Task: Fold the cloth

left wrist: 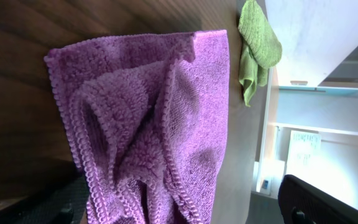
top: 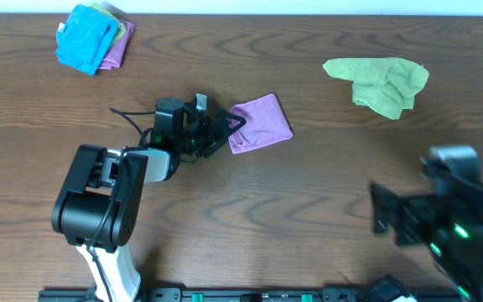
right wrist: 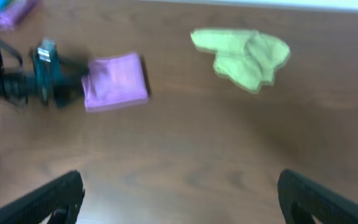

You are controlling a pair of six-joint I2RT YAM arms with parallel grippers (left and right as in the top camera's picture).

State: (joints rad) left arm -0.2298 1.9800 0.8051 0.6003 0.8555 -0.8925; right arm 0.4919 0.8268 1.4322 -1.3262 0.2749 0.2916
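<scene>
The pinkish-purple microfibre cloth (top: pixel 262 123) lies around the middle of the dark wooden counter (top: pixel 309 210), folded into a rough rectangle. Its right part is flat, and its left part is bunched into soft ridges with the stitched hems showing in the left wrist view. The left end effector (top: pixel 223 131) sits just left of the cloth at its bunched edge, its fingers spread wide to either side of the fabric and not clamped on it. Whether the fingertips touch the cloth I cannot tell. Well apart to the far right lies a lime-green crumpled cloth (top: pixel 380 82). At the far left corner sits a bright blue terry cloth (top: pixel 85 38), piled on a purple cloth (top: pixel 117 49). The right end effector (right wrist: pixel 185 205) hovers over bare counter at the near right, its fingers fully apart and holding nothing.
</scene>
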